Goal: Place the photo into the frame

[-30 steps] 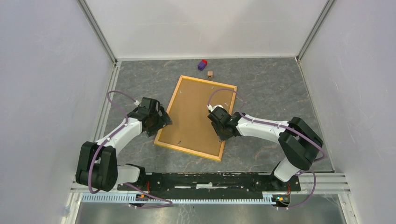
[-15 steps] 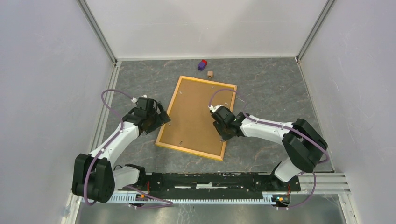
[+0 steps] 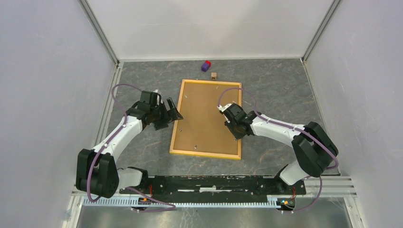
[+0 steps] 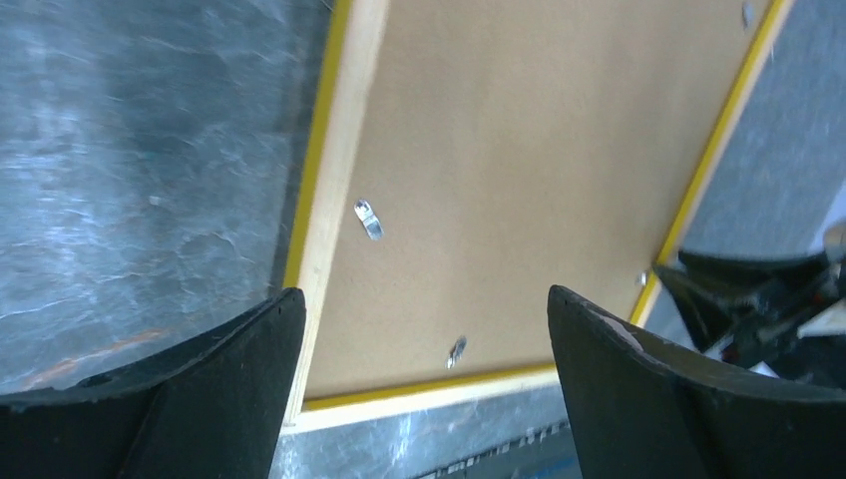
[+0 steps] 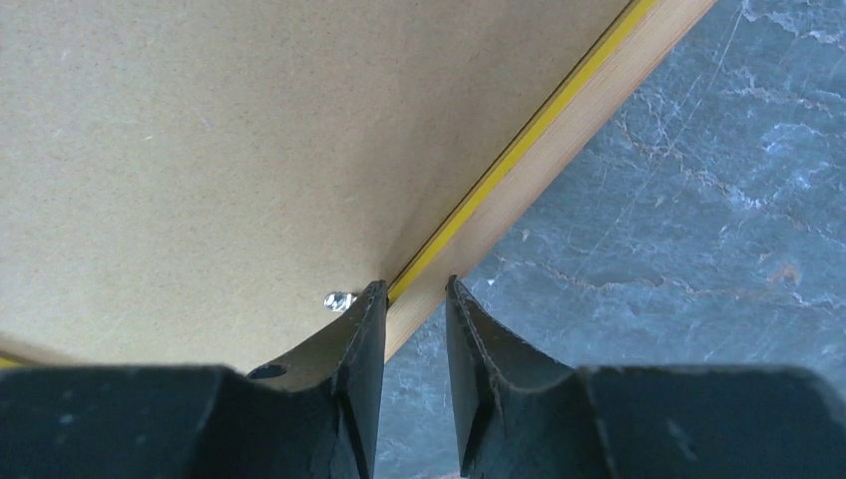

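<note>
- One frame (image 3: 205, 153) of orange-yellow wood lay flat on the grey marbled table (image 3: 275, 90), about midway between the two arms, with its long sides running away from the bases.
- One plain brown backing board (image 3: 204, 114) filled the frame and faced up; no printed face showed in any view.
- In the left wrist view at least three small metal tabs (image 4: 368, 219) sat along the inner edge of the frame (image 4: 334, 200), lying on the board (image 4: 519, 150). There were more, seen in the top view.
- Two small items stood near the far wall, beyond the frame's far end: one purple-and-red block (image 3: 206, 65) and one small brown block (image 3: 214, 75), near each other but apart.
- Two grippers were in view, one at each long side of the frame.
- The left gripper (image 3: 173, 113) stood spread wide at the frame's left rail and held nothing. In its own camera (image 4: 421, 299) the two dark fingers framed the near left corner of the frame, and it was unclear whether they touched it.
- The right gripper (image 3: 237, 130) sat on the right rail, its fingers drawn close. In its wrist view (image 5: 409, 289) the two fingers pinched the wooden rail (image 5: 559, 130), one over the board (image 5: 200, 150) and one on the table side (image 5: 678, 249).
</note>
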